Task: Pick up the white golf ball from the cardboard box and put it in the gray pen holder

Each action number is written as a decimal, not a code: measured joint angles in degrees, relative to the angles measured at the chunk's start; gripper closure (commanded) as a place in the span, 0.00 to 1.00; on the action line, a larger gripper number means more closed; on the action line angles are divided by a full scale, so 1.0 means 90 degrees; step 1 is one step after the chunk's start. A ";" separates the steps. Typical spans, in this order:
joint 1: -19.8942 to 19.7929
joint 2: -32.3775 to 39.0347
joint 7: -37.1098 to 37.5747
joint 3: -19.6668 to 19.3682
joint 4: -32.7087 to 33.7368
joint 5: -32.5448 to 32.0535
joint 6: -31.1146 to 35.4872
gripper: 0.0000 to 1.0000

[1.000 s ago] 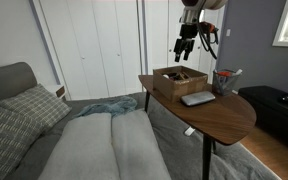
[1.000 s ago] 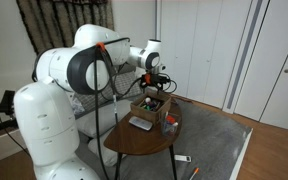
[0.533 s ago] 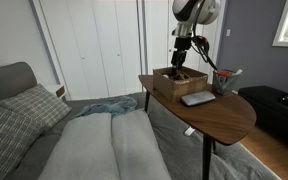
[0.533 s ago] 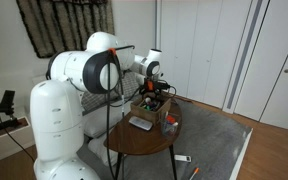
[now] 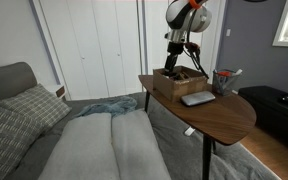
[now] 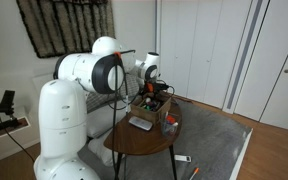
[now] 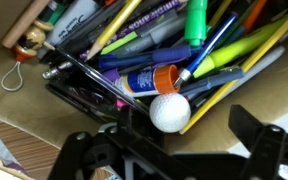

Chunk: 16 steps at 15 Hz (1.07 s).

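The white golf ball (image 7: 169,111) lies in the brown cardboard box (image 7: 244,95) on a heap of pens and markers, in the wrist view. My gripper (image 7: 189,140) is open, its dark fingers low in the frame on either side of the ball and just above it. In both exterior views the gripper (image 5: 174,62) (image 6: 150,93) reaches down into the cardboard box (image 5: 179,82) (image 6: 149,104). The gray pen holder (image 5: 222,80) (image 6: 169,125) stands upright on the table beside the box, with reddish and white pens sticking out.
A flat gray slab (image 5: 197,98) (image 6: 140,123) lies on the round wooden table (image 5: 229,115) in front of the box. A bed with pillows (image 5: 24,105) lies beside the table. White closet doors (image 5: 94,45) stand behind.
My gripper has come down from above the table into the cardboard box and moved toward the box's left side in the first exterior view. Nothing was taken hold of.
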 measured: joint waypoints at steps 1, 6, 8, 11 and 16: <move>0.0000 0.0028 -0.0026 0.0018 0.0008 0.0000 0.0033 0.09; -0.0009 0.0145 -0.0059 0.0036 0.0060 0.0000 0.0098 0.47; -0.0011 0.0194 -0.0059 0.0036 0.0097 0.0000 0.0098 0.62; -0.0011 0.0272 -0.0062 0.0054 0.0143 0.0005 0.0114 0.80; -0.0012 0.0359 -0.0085 0.0065 0.0251 0.0004 0.0136 0.80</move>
